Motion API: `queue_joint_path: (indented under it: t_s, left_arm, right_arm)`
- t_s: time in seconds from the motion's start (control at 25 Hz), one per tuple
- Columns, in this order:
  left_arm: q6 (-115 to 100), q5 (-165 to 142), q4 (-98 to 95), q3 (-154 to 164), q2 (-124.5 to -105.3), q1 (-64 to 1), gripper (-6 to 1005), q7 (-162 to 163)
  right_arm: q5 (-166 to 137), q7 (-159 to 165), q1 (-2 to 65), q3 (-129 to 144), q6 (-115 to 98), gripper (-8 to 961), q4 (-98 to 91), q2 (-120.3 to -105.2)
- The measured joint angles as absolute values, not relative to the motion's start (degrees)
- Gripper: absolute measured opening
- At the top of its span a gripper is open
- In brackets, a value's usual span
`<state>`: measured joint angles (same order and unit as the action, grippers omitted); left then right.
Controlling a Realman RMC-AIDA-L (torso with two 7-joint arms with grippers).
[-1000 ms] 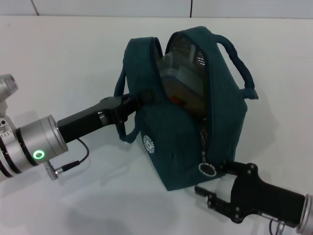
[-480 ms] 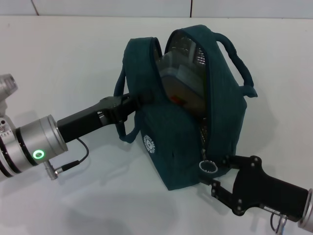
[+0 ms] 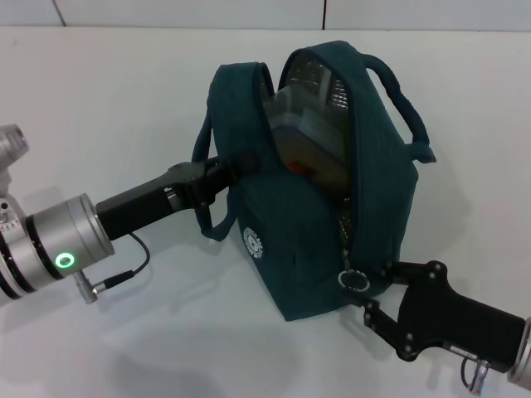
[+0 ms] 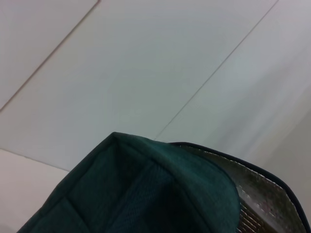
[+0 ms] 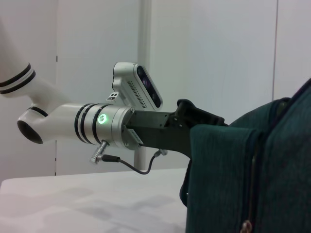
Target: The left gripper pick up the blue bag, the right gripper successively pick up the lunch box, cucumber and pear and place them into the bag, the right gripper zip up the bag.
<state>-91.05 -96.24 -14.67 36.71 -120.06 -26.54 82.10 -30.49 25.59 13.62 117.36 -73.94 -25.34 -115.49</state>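
Observation:
The blue bag [image 3: 311,220] stands in mid-table with its top unzipped and its foil lining showing. My left gripper [image 3: 246,162] is shut on the bag's left rim, beside a loop handle. The lunch box [image 3: 300,124] sits upright inside the bag, with its red sticker near its lower edge. The ring zip pull [image 3: 355,280] hangs at the bag's near corner. My right gripper [image 3: 375,292] is closing right next to that ring, its upper finger [image 3: 398,269] against the bag's corner. The cucumber and pear are hidden. The left wrist view shows the bag's fabric [image 4: 146,194], and the right wrist view shows the bag [image 5: 262,174] with the left gripper [image 5: 206,119] on it.
The white table [image 3: 108,99] stretches around the bag, with a wall seam at the back. A thin black cable [image 3: 124,274] loops under the left arm's wrist. The bag's second handle [image 3: 406,104] sticks out to the right.
My right gripper has moved up and in from the table's front toward the bag's near corner, and it now sits at the zip ring. The left arm and bag have barely moved.

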Motion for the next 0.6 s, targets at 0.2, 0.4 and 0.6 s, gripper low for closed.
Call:
queue_joint_path:
  t_s: [0.2,0.4,0.6]
  left_arm:
    - [-91.05,-96.24,-14.65,36.63,-120.06,-26.67,124,82.09]
    - [-91.05,-96.24,-14.61,36.77,-120.05,-26.63,127,82.09]
    - [-91.05,-96.24,-14.55,36.71,-119.99,-26.69,129,82.13]
  right_arm:
    - [-30.49,24.77,13.67,116.87,-73.94,228,-25.31,-115.48]
    - [-30.50,24.65,13.74,116.60,-74.00,188,-25.31,-115.48]
    - [-30.50,24.52,13.90,115.74,-73.99,94,-25.31,-115.48]
